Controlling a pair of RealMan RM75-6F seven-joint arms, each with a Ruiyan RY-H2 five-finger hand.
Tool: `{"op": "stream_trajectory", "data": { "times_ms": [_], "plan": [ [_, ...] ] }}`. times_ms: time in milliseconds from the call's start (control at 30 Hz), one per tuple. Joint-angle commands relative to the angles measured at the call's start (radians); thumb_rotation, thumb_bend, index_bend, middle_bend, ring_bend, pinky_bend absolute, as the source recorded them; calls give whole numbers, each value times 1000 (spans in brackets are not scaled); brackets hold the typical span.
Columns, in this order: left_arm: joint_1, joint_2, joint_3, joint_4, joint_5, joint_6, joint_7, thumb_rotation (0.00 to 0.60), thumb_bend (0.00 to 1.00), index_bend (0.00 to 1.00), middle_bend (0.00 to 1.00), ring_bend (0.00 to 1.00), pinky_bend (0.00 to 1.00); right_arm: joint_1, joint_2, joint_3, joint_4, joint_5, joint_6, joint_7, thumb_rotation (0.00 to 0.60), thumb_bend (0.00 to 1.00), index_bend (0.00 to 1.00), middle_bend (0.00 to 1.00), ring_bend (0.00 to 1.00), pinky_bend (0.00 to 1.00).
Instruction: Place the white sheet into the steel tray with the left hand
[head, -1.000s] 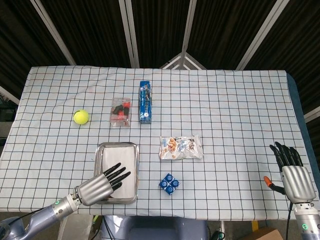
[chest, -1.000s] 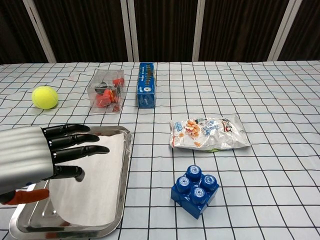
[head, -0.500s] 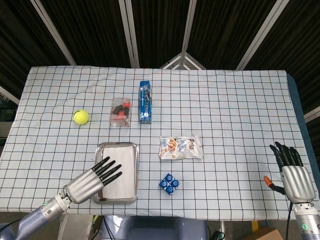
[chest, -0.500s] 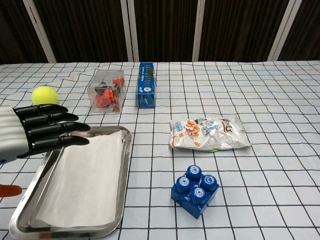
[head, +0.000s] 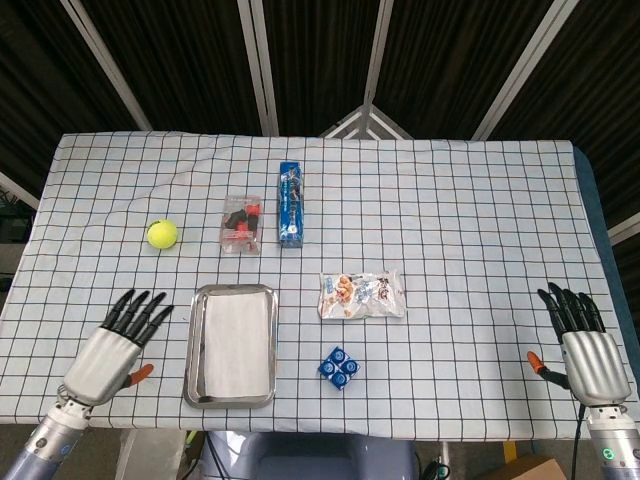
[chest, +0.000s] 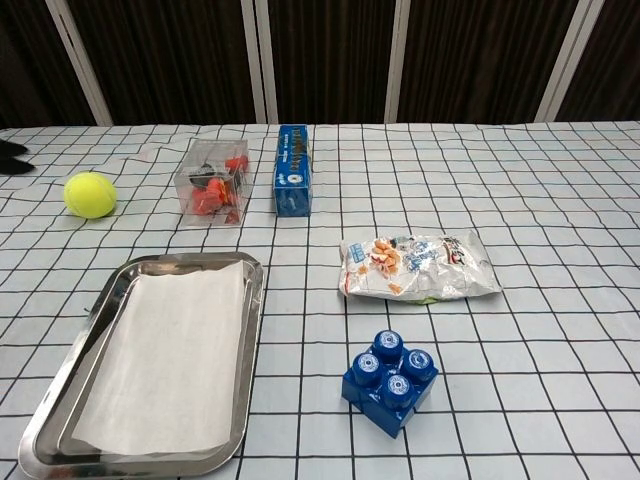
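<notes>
Fingers (head: 140, 308) spread apart and holding nothing on the left hand (head: 108, 348), still moving at the lower left of the head view, well clear of the steel tray (head: 192, 345) to its right. Looks basically done: white sheet (head: 238, 343) lying flat inside the tray, lower left of centre, nothing touching it, so probably nothing left but resting the arm. Right hand (head: 584, 352) way over at the lower right edge, also splayed and empty, nowhere near any of it.
</notes>
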Motion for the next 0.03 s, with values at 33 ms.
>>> {"op": "stream_trajectory", "data": {
  "times_ms": [33],
  "plan": [
    [89, 3, -40, 12, -57, 123, -14, 600, 15, 0, 0, 0, 0, -1, -6, 0, 7, -10, 11, -7, 600, 314, 0, 0, 0, 0]
  ]
}}
